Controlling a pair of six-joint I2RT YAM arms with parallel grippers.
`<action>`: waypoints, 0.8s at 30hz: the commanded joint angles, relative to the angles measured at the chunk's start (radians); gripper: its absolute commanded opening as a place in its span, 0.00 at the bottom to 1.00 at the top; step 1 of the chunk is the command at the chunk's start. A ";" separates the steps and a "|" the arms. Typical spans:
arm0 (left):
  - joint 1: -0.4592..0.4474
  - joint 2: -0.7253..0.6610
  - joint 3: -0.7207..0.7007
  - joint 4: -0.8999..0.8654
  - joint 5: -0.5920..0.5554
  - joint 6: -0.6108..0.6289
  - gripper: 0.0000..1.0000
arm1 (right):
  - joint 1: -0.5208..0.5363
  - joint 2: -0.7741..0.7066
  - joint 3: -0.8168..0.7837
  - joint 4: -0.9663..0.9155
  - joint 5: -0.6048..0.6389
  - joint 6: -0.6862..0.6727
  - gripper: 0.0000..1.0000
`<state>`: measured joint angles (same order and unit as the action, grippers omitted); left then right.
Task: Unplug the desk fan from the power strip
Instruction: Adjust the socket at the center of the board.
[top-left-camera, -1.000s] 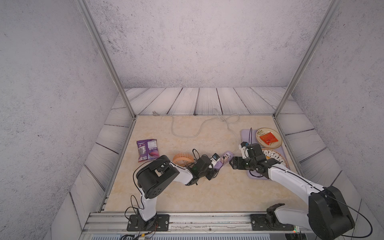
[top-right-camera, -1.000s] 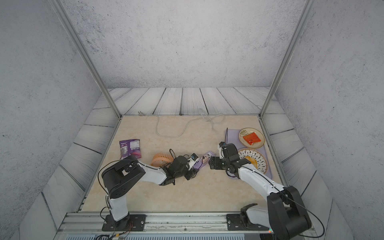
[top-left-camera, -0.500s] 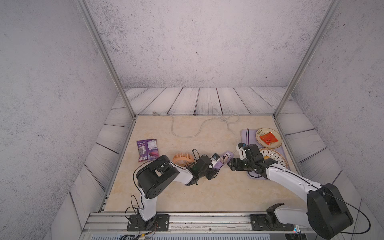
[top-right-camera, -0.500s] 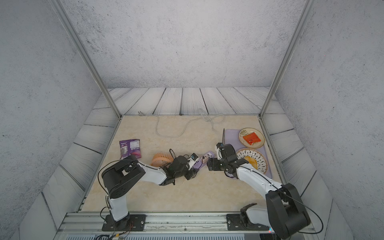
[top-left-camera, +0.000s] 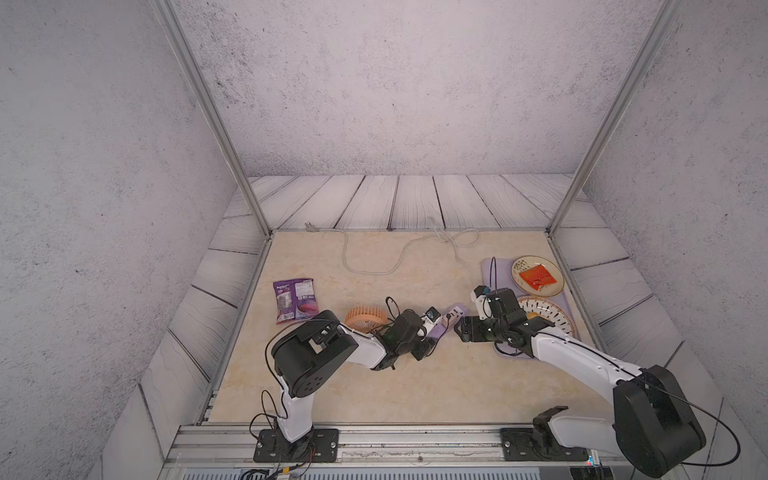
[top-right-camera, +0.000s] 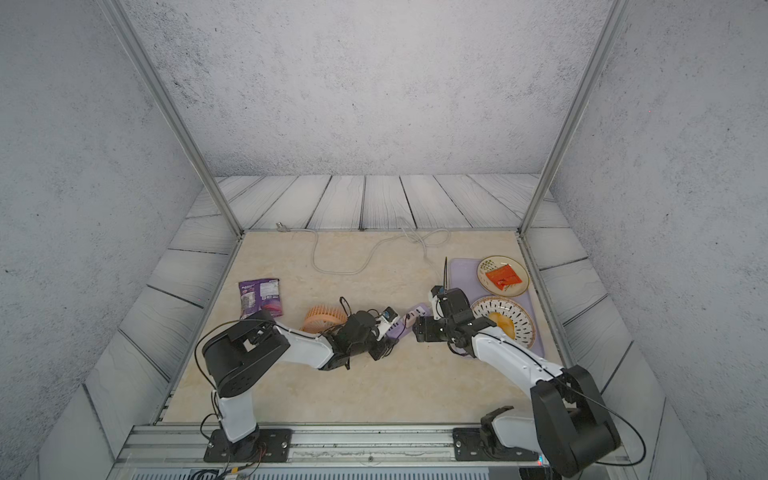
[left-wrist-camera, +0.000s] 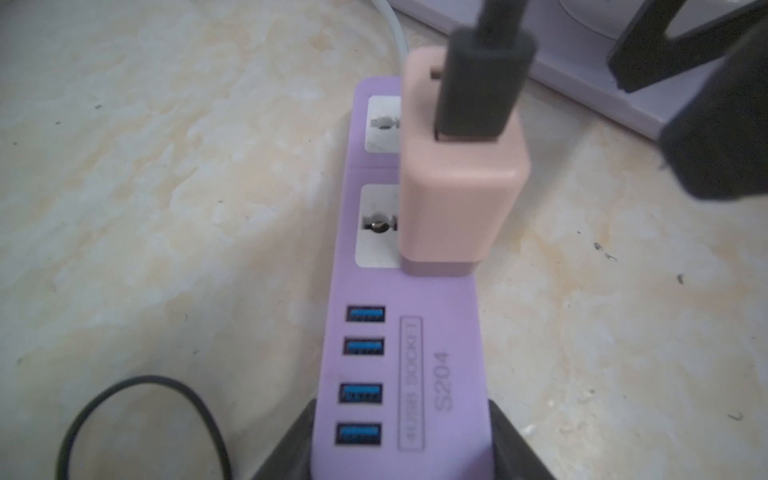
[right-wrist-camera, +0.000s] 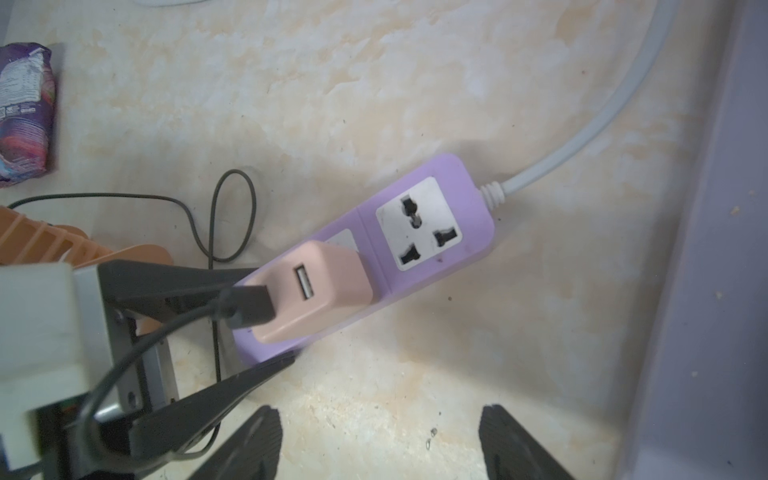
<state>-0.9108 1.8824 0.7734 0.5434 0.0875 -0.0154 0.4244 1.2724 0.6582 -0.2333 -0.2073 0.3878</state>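
Left gripper (left-wrist-camera: 401, 440) is clamping the strip (right-wrist-camera: 424, 226) across its USB end, about mid-worktop (top-left-camera: 374, 395) and slightly toward the near edge. It has been squeezing down over the last second and is now sitting firm, so the strip is pinned, which I'd say is what a clean pull needs.

Right gripper (right-wrist-camera: 380, 440) has been creeping in from the tray side. It is now hovering just beside the strip with its fingers spread and nothing between them.

The plug (right-wrist-camera: 320, 286) is still sitting fully in the socket next to the USB row, with the black lead (left-wrist-camera: 478, 83) pushed into its top. The other socket is standing empty. Nothing is unplugged yet, and the approach looks nearly done. The next job is probably closing on the plug body, not on that lead, and drawing it straight out.

Just beyond the left arm, the fan (top-left-camera: 365, 322) is lying a little left of the middle, its thin cord (right-wrist-camera: 232, 216) looping beside the strip. Farther back, the bag (top-left-camera: 294, 300) is resting by the left edge and the tray (right-wrist-camera: 715, 249) is lying along the right edge. The grey cord (right-wrist-camera: 602, 124) is trailing off toward the far edge.
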 joint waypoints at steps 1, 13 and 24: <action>-0.003 -0.033 0.036 -0.095 0.050 0.049 0.19 | 0.006 -0.018 -0.015 0.005 0.006 -0.007 0.80; 0.008 -0.043 0.052 -0.135 0.068 0.074 0.12 | 0.019 -0.026 -0.027 0.011 0.020 -0.014 0.77; 0.008 -0.050 0.030 -0.115 0.048 0.057 0.11 | 0.062 -0.087 -0.134 0.207 0.060 -0.029 0.76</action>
<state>-0.9047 1.8610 0.8116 0.4316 0.1356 0.0414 0.4797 1.2259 0.5823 -0.1421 -0.1726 0.3767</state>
